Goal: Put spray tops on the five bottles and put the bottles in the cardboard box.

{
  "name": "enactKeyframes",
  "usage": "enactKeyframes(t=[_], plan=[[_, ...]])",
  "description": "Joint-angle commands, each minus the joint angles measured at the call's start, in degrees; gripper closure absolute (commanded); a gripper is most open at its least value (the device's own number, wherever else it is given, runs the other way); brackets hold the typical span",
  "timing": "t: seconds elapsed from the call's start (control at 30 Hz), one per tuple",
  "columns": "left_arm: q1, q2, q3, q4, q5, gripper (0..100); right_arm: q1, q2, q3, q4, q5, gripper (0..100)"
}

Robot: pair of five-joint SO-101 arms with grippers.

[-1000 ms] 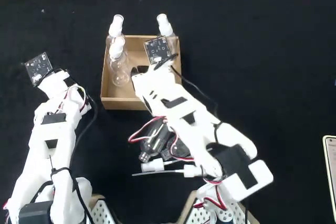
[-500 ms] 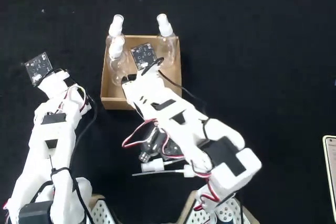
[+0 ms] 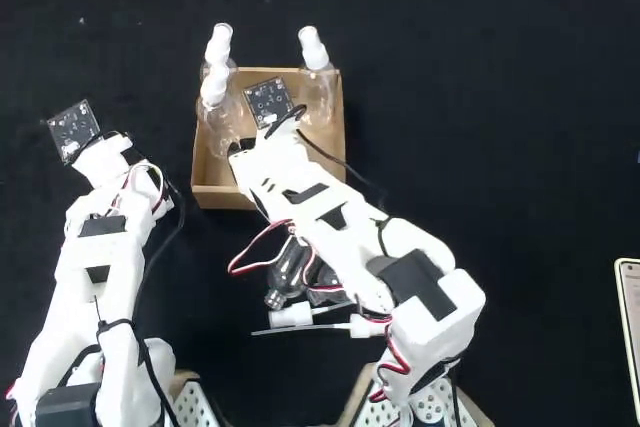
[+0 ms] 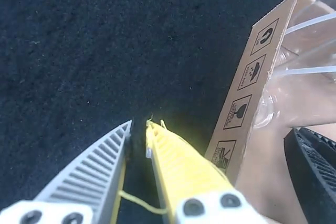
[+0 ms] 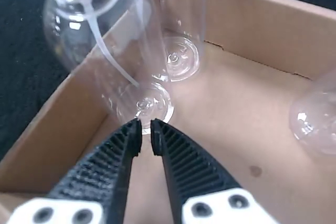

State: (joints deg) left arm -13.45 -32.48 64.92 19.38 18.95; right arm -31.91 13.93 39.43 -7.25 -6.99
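Observation:
The cardboard box (image 3: 215,194) holds three clear bottles with white spray tops. Two stand at the back, one at the left (image 3: 218,47) and one at the right (image 3: 312,52). The third bottle (image 3: 216,107) leans in the box's left half. My right gripper (image 5: 144,129) is shut and empty inside the box, its black tips beside the base of the leaning bottle (image 5: 149,103). My left gripper (image 4: 139,126) hovers shut over the black cloth, just outside the box wall (image 4: 252,85). Two bare bottles lie under the right arm, with two loose spray tops (image 3: 290,316) (image 3: 362,327) near them.
The box floor (image 5: 236,129) is bare toward its right half, near another bottle base (image 5: 315,116). Black cloth covers the table (image 3: 500,147), open to the right of the box. A white object (image 3: 630,307) sits at the right edge.
My right arm has swung left inside the box. The front bottle has shifted left and now leans. The left arm has not moved.

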Motion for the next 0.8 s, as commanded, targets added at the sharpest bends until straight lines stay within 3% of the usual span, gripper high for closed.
enactKeyframes(t=[0.0,0.27,0.47,0.57,0.77], plan=[[-0.7,-1.3,-0.4,-0.9,0.5,97,-0.7,-4.3,-0.7,-1.1,0.0,98.7],[-0.7,-1.6,-0.4,-0.9,0.5,97,2.1,-24.2,13.7,-0.3,0.0,98.7],[-0.7,-1.6,-0.4,-0.9,0.5,97,8.8,-36.4,12.8,20.0,0.0,98.7],[-0.7,-1.3,-0.4,-0.9,0.5,97,12.2,-37.3,10.5,26.4,0.0,98.7],[-0.7,-1.3,-0.4,-0.9,0.5,97,16.6,-32.0,7.6,27.3,0.0,98.7]])
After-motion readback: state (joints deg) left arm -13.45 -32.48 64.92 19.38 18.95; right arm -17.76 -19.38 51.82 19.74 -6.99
